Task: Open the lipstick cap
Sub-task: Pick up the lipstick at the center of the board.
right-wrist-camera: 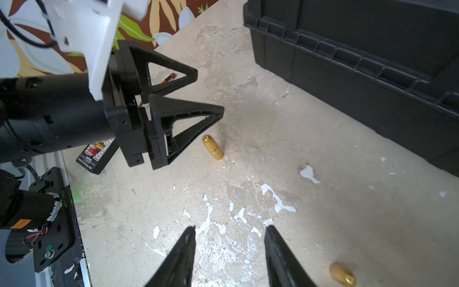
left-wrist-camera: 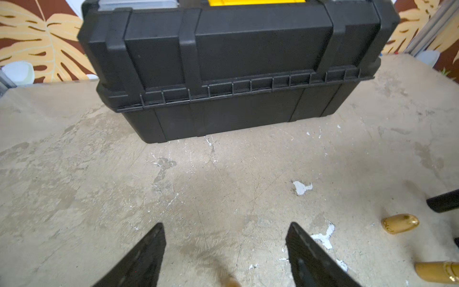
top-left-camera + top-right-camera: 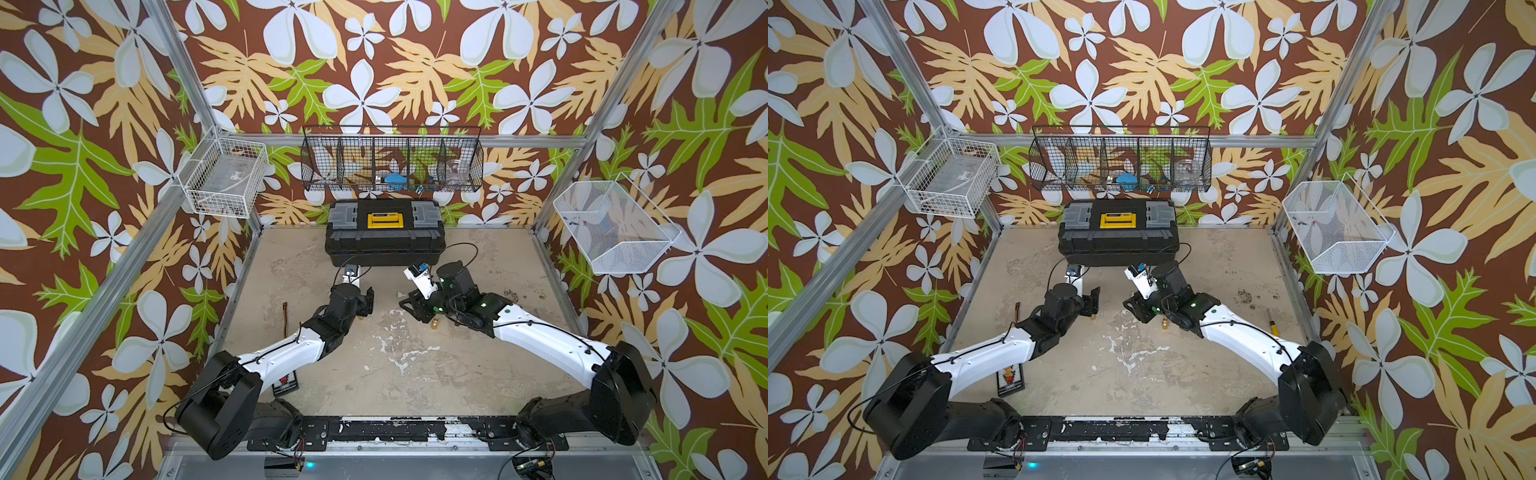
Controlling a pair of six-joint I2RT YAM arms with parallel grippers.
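Observation:
The lipstick shows as separate gold, bullet-shaped pieces on the beige table; I cannot tell which piece is the cap. One gold piece (image 1: 212, 147) (image 3: 362, 314) lies just below the left gripper (image 1: 209, 90) (image 2: 226, 223), whose jaws stand wide apart around nothing. Another gold piece (image 1: 342, 274) (image 3: 435, 324) lies beside the right gripper (image 1: 231, 226) (image 3: 409, 303), which is open and empty above the table. In the left wrist view a rounded gold piece (image 2: 400, 223) and a gold tube with a ring (image 2: 437, 272) lie off to one side.
A closed black toolbox (image 3: 384, 245) stands at the back of the table, close beyond both grippers. A thin brown stick (image 3: 284, 309) and a black card (image 3: 285, 380) lie by the left arm. A yellow-handled tool (image 3: 1273, 328) lies near the right arm. Wire baskets hang on the walls.

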